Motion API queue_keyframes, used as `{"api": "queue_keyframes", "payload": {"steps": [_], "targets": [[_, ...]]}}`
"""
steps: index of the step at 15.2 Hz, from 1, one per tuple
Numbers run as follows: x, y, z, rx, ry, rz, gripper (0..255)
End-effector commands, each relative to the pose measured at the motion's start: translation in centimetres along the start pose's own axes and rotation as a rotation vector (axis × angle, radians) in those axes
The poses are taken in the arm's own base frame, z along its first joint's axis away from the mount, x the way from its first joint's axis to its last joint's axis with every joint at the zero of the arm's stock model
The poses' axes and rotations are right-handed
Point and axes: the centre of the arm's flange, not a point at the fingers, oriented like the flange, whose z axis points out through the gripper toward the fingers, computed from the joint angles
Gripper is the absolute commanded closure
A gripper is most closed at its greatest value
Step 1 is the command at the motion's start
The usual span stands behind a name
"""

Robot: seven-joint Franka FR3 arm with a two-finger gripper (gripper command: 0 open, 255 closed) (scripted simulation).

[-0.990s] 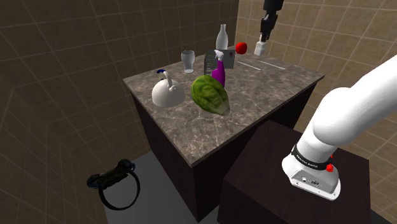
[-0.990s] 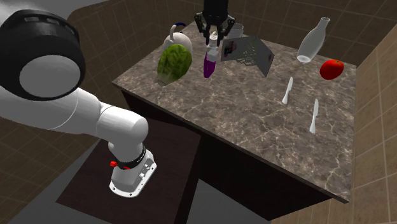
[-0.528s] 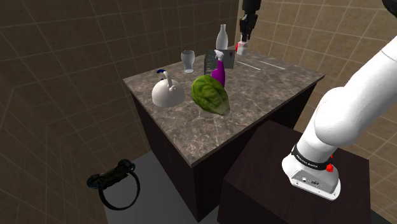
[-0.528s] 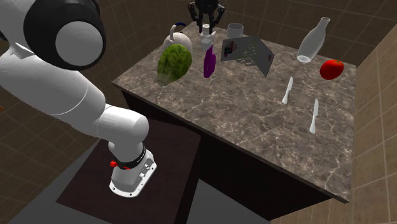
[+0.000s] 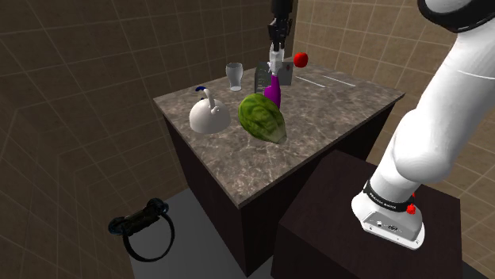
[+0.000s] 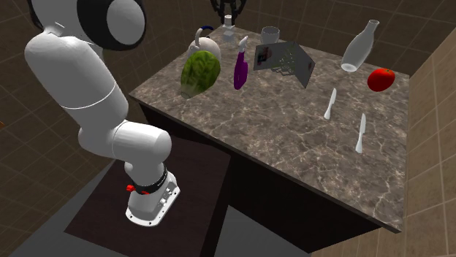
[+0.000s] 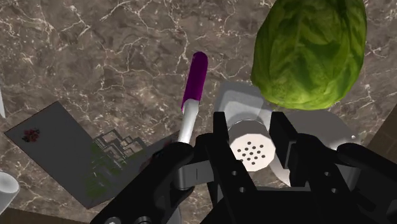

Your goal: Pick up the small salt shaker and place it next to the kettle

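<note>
gripper clamped on the white salt shaker, aloft over counter beside lettuce; bare counter alongside

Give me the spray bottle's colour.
Purple spray bottle with a white trigger head; clearest in the second exterior view.

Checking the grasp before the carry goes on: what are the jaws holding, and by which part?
The white salt shaker, clasped between the jaws on opposite sides near its perforated top.
</note>
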Motion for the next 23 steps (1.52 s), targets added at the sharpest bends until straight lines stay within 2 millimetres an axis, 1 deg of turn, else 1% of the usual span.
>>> {"api": "queue_keyframes", "payload": {"steps": [1, 8, 9, 23], "targets": [[2.1, -1.4, 0.1, 0.0, 0.0, 0.001, 255], [10.0, -6.3, 0.1, 0.0, 0.0, 0.0, 255], [10.5, -6.6, 0.1, 0.0, 0.0, 0.0, 255], [10.5, -6.6, 7.5, 0.0, 0.0, 0.001, 255]]}}
